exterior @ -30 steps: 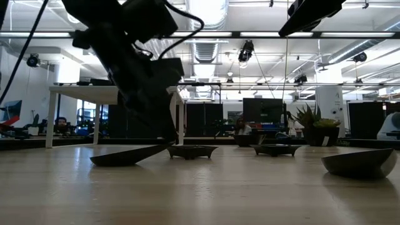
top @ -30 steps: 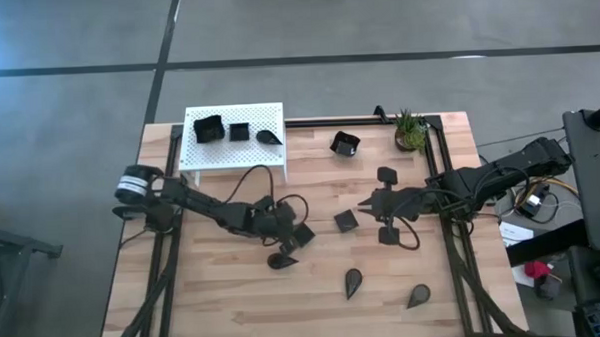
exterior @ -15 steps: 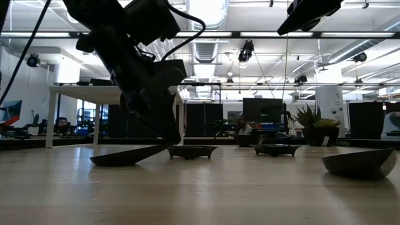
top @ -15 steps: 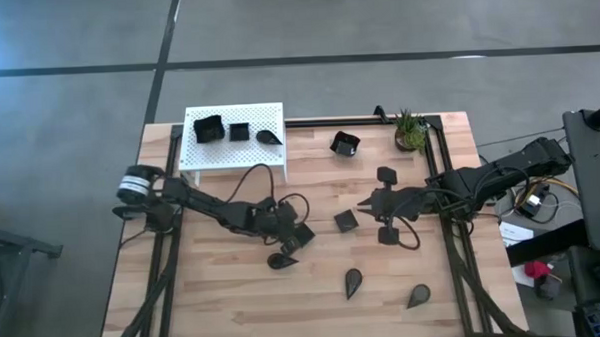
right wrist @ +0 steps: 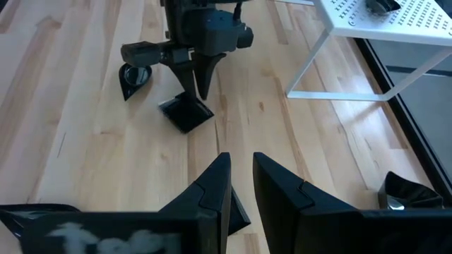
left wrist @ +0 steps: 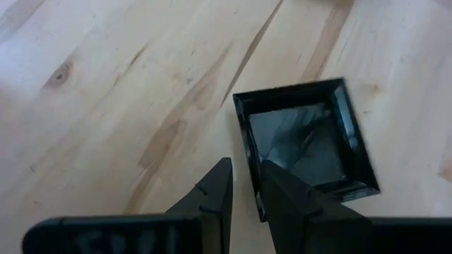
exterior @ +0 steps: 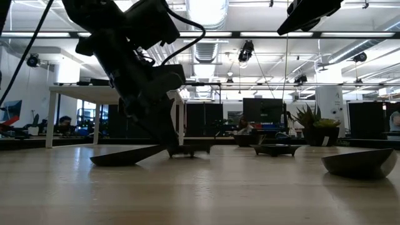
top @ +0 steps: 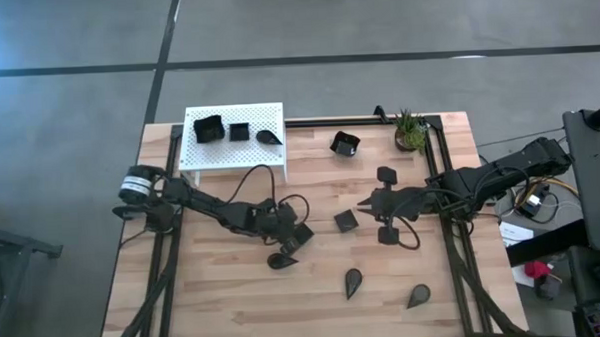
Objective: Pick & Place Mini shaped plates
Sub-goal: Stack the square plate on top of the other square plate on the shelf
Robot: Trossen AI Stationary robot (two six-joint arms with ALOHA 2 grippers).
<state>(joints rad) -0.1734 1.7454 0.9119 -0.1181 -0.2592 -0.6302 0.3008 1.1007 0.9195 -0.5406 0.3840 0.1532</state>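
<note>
Mid-tabletop (top: 224, 291), your left pincer (left wrist: 245, 185) straddles a square plate's (left wrist: 307, 144) rim, not yet closed; your right pincer (right wrist: 240, 176) hovers, fingers slightly apart.

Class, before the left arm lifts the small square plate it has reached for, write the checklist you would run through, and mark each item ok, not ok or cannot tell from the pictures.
1. Left gripper astride the rim of the square plate, one finger on each side: ok.
2. Fingers pressed shut on that rim: not ok.
3. Plate lying flat on the table: ok.
4. Teardrop plate beside it not touching the square plate: ok.
5. Bare space on the white platform for another plate: ok.
6. Right gripper well off from the left one: ok.
</note>
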